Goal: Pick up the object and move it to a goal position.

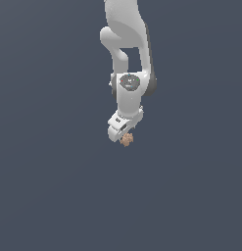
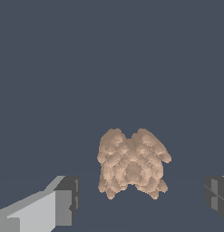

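Note:
The object [image 1: 126,140] is a tiny lumpy tan-pink blob on the dark grey floor, just below the white arm's hand in the exterior view. In the wrist view the object [image 2: 131,164] fills the middle, bumpy and roundish. My gripper [image 1: 123,137] hangs right over it, fingers pointing down. The wrist view shows my gripper [image 2: 143,199] open, with one fingertip [image 2: 63,204] on one side of the blob and the other fingertip [image 2: 217,195] on the other side. Neither fingertip touches it.
The white arm [image 1: 127,59] comes down from the top of the exterior view. The flat dark grey floor [image 1: 54,186] spreads all around. No goal marker shows.

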Robot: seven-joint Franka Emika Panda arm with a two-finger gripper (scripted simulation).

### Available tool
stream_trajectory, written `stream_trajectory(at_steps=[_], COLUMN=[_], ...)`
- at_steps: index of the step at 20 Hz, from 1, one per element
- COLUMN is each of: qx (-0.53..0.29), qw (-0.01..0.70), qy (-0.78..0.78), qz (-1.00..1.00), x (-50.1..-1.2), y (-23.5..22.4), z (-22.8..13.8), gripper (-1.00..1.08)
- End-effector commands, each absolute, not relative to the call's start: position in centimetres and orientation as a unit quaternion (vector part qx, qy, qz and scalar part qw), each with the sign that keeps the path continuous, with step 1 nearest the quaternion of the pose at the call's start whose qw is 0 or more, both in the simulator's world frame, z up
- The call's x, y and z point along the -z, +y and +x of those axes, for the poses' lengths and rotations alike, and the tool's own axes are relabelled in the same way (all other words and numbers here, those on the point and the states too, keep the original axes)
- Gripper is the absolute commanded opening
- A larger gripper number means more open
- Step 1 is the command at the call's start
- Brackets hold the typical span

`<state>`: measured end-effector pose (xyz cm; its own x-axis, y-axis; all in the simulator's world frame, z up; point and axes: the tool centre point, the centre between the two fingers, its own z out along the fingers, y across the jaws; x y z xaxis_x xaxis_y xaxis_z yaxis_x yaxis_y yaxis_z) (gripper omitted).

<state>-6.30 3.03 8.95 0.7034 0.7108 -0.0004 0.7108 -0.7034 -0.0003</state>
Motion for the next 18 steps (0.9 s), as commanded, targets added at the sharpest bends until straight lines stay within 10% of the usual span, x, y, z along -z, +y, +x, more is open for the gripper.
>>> stream_trajectory(at_steps=[1,18], qx=[0.0,0.0], qw=[0.0,0.0], qy=[-0.385,-0.387], qz=[-0.923,-0.922], x=[-9.0,-3.9], y=[3.0,3.0], z=[-6.3,-6.4], gripper=[1.0,1.0])
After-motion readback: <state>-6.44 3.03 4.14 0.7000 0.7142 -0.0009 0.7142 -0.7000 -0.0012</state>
